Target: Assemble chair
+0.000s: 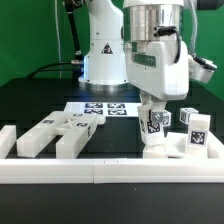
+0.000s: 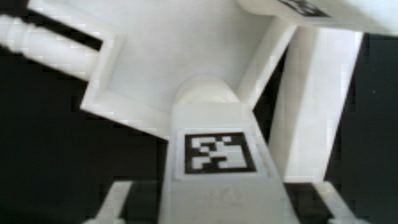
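Note:
My gripper (image 1: 156, 116) hangs over the right part of the table, shut on a short white chair part with a black-and-white tag (image 1: 157, 124). In the wrist view that tagged part (image 2: 217, 150) fills the space between my two fingers (image 2: 121, 203), with my gripper (image 2: 222, 198) closed around it. Beyond it lie a flat white plate (image 2: 160, 70) and a long white bar (image 2: 317, 100). The held part stands on a corner of the flat white plate by the front rail. More loose white bars and blocks (image 1: 55, 135) lie toward the exterior view's left.
The marker board (image 1: 100, 109) lies flat behind the parts, in front of the arm's base (image 1: 104, 60). A long white border rail (image 1: 110, 171) runs along the front, and another rail piece (image 1: 6, 140) stands at the exterior view's left. The table top is black.

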{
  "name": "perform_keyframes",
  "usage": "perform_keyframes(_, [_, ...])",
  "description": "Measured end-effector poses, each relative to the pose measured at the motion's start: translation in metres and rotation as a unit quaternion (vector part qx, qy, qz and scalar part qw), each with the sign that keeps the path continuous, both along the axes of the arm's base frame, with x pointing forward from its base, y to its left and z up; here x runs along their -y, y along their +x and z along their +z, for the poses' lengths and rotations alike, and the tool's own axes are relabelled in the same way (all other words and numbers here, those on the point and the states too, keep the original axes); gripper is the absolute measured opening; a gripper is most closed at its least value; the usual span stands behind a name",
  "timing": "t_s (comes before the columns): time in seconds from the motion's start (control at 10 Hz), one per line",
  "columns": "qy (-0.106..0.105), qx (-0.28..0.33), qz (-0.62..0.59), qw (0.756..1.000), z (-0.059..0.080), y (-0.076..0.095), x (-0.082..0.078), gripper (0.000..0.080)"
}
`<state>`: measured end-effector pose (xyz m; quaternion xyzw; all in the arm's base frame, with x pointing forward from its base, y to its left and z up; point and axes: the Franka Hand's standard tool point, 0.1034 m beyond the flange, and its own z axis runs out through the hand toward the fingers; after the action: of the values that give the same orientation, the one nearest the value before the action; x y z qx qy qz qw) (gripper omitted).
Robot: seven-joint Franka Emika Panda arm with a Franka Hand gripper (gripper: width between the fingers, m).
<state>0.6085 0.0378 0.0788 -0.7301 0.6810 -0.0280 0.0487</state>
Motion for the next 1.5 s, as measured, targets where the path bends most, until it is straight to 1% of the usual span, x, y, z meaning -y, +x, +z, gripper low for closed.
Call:
perform_keyframes(0.1, [0.002,-0.001,-0.02,1.0,-0.0001,-0.0001,-0.0001,0.0291])
perform_keyframes(0.2, [0.009,-0.002,-0.069,0.998,0.0,0.0,-0.0007,0.0291])
perform_keyframes(0.4, [0.015,0.001,-0.109,0.994,0.0,0.0009,-0.0012,0.0291])
perform_keyframes(0.6, [0.015,0.0,-0.111,0.994,-0.0002,0.0009,-0.0017,0.0291])
perform_keyframes(0.7, [0.013,0.001,-0.093,0.996,-0.0004,0.0008,-0.0016,0.0466])
perform_keyframes(0.8, [0.012,0.004,-0.082,0.997,0.0012,0.002,-0.0016,0.0583])
perform_keyframes(0.9, [0.009,0.006,-0.059,0.998,0.0023,0.0024,-0.0017,0.0583])
perform_keyframes(1.0, [0.001,0.008,0.011,1.0,0.0025,0.0025,-0.0021,0.0637])
perform_keyframes(1.1, [-0.006,0.01,0.07,0.997,0.0023,0.0023,-0.0033,0.0646])
perform_keyframes(1.3, [-0.022,0.019,0.184,0.983,0.0022,0.0032,0.0005,0.0649])
perform_keyframes(1.4, [-0.027,0.022,0.209,0.977,0.0024,0.0033,0.0033,0.0649])
perform_keyframes(1.5, [-0.033,0.023,0.26,0.965,0.0035,0.0035,0.0044,0.0649])
